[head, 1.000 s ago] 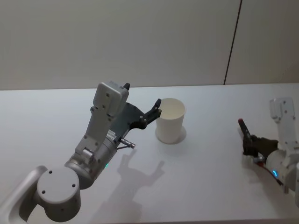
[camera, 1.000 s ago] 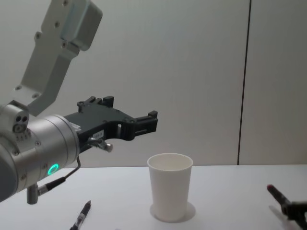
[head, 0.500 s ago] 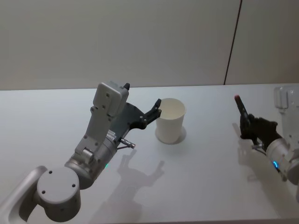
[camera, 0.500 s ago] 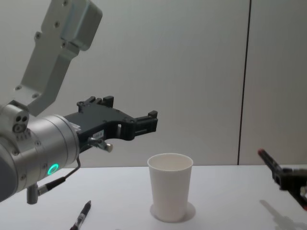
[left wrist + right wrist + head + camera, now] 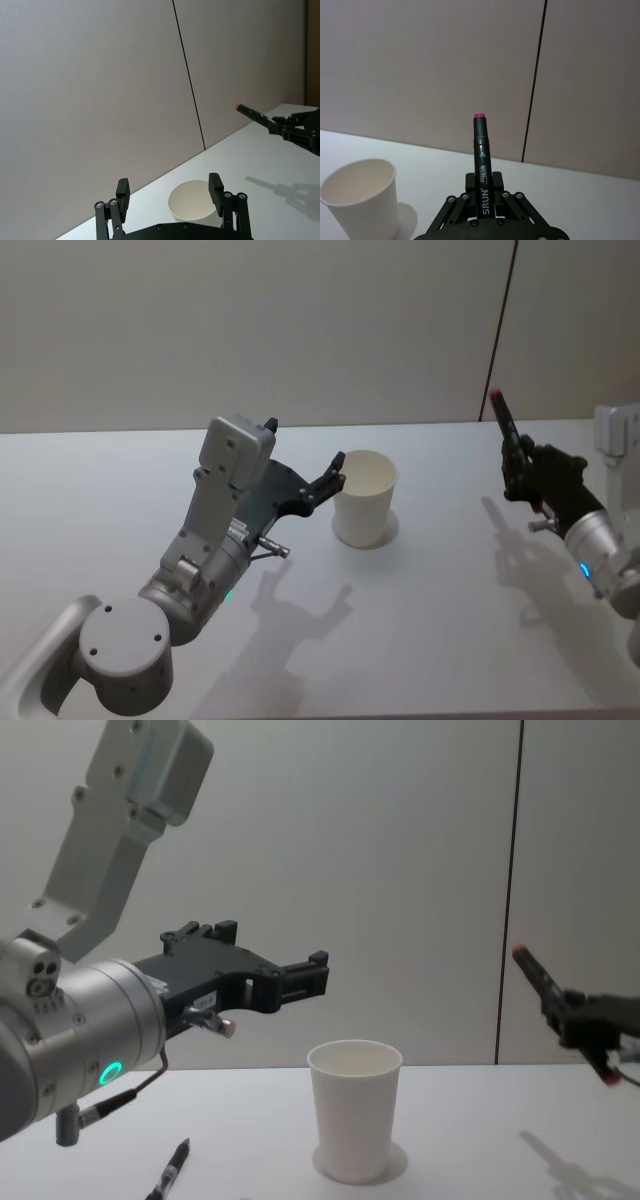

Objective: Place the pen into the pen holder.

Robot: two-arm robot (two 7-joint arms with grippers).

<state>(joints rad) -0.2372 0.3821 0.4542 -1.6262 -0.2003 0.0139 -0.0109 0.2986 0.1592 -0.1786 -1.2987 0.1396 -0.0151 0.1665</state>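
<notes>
The right hand is clamping a black marker pen by its lower barrel. It is holding the pen raised over the right side of the surface, toward the far edge. The pen's red end is pointing up and leaning slightly away, so most of the body is sticking out beyond the fingers. That probably leaves length free to go into the holder. The white paper cup is standing upright with its mouth open, about mid-width and toward the far edge, well apart from the pen. The left hand is hovering just to the cup's near-left, above its rim. Its jaws are spread wide and gripping nothing; it may be waiting to steady the cup. A second pen is lying on the surface below that arm.
</notes>
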